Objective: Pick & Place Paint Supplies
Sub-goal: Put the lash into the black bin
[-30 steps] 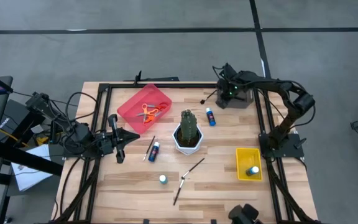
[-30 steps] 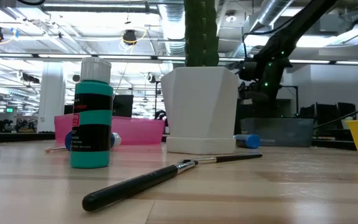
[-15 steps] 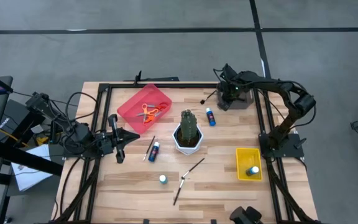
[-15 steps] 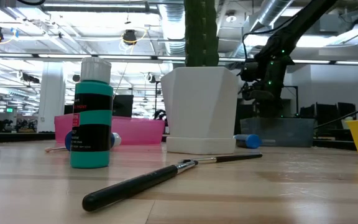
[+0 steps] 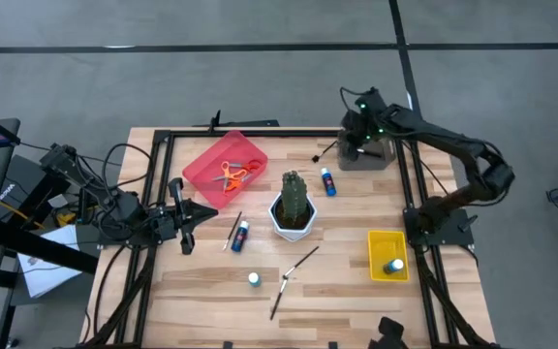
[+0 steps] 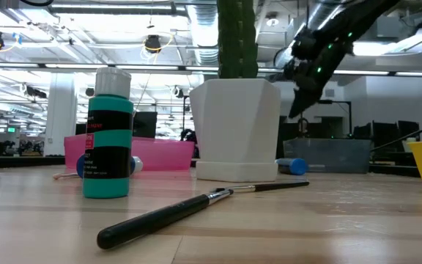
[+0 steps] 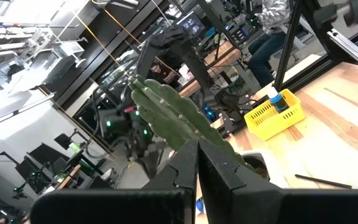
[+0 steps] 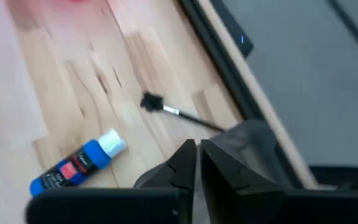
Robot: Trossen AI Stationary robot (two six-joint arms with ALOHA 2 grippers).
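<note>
My right gripper (image 5: pixel 355 136) (image 8: pixel 197 157) hangs shut in the air above a grey box (image 5: pixel 366 155) at the table's far right, holding nothing. Near it a blue white-capped bottle (image 5: pixel 328 181) (image 8: pixel 76 167) lies on its side, and a thin dark brush (image 5: pixel 325 150) (image 8: pixel 180 113) lies flat. Another blue bottle (image 5: pixel 241 231) lies beside a brush (image 5: pixel 232 231). A teal bottle (image 5: pixel 254 279) (image 6: pixel 108 136) stands upright. Two brushes (image 5: pixel 294 269) (image 6: pixel 196 205) lie near the front. Orange scissors (image 5: pixel 232 175) lie in a pink tray (image 5: pixel 206 160). My left gripper (image 5: pixel 184 221) (image 7: pixel 197 163) waits shut at the left edge.
A green cactus in a white pot (image 5: pixel 294 206) (image 6: pixel 237 128) stands mid-table between the two arms. A yellow basket (image 5: pixel 386 247) (image 7: pixel 277 115) on the right holds one blue bottle (image 5: pixel 393 266). A black frame (image 5: pixel 410 194) runs around the table's edges. Cables lie at the left.
My right gripper has risen from just over the grey box and moved a little toward the far edge, tipping so its fingers slant downward; its elbow swung out to the right. The left arm and all supplies have stayed put.
</note>
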